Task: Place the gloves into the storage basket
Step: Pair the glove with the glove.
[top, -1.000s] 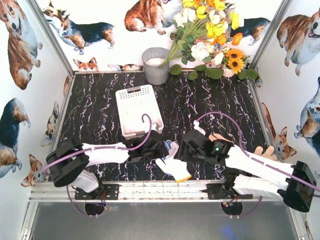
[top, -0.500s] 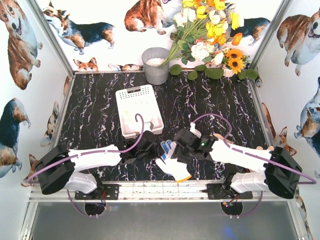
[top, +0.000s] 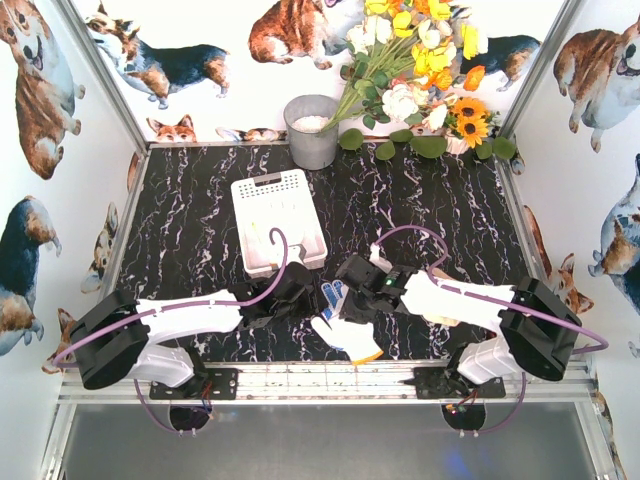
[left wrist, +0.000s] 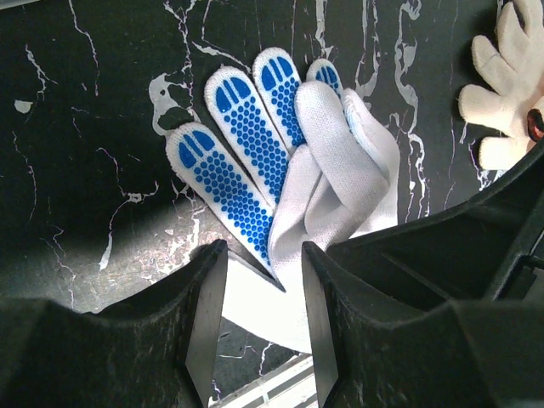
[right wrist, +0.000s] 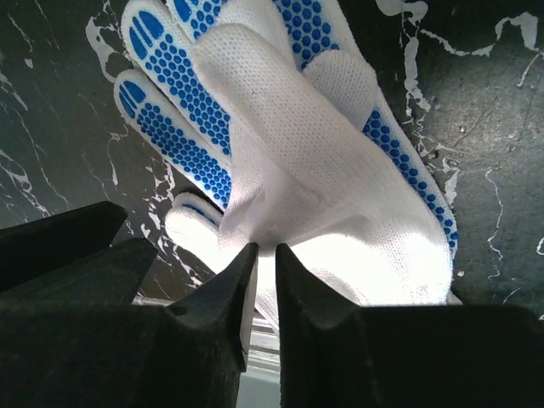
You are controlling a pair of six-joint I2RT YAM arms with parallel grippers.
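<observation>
Soft, light and limp, the blue-dotted glove (top: 345, 332) lies by the surface's near edge, short of the storage basket (top: 270, 182); the right hand (right wrist: 265, 255) pinches its raised knit fold, a sound hold, while the left hand (left wrist: 259, 255) hovers half open, empty.

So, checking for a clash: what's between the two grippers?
The blue-dotted glove, its fingers showing between left gripper and right gripper in the top view.
</observation>
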